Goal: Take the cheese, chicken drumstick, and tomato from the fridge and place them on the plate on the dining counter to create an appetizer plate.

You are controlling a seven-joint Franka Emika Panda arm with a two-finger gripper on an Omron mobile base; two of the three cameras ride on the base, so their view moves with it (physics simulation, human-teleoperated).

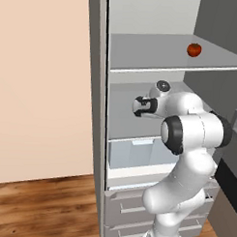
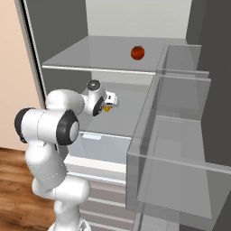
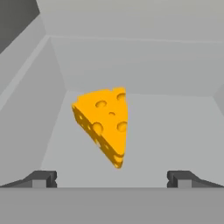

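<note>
Our gripper [image 3: 112,178] stands wide open before the cheese [image 3: 105,124] on the fridge's middle shelf [image 3: 175,131]; closing off-centre could push the tapered wedge away.

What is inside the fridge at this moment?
The tomato sits on the upper shelf of the fridge. The cheese lies on the shelf below, ahead of the open hand. A pale drawer sits lower. The arm covers part of the middle shelf.
</note>
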